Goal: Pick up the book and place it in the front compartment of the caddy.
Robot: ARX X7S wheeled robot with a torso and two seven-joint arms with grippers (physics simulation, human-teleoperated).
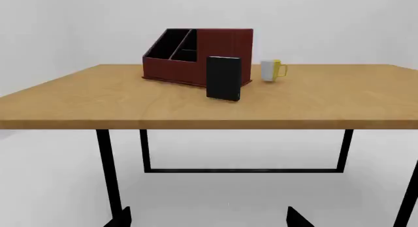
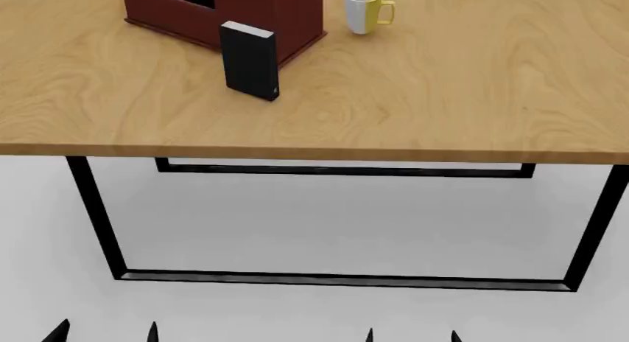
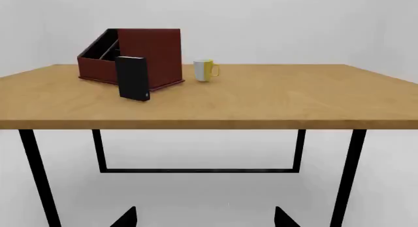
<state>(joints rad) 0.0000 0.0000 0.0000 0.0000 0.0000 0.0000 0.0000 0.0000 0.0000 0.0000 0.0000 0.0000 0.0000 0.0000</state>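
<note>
The book is a thick black hardcover standing upright on the wooden table, just in front of the caddy. That caddy is a dark red-brown box with a black inside and dividers. The left wrist view shows the book before the caddy, and so does the right wrist view, with book and caddy. Both grippers hang low in front of the table, far from the book. My left gripper and right gripper are open and hold nothing.
A white-and-yellow mug stands to the right of the caddy. The table rests on a black metal frame over a pale floor. Its near edge lies between the grippers and the book.
</note>
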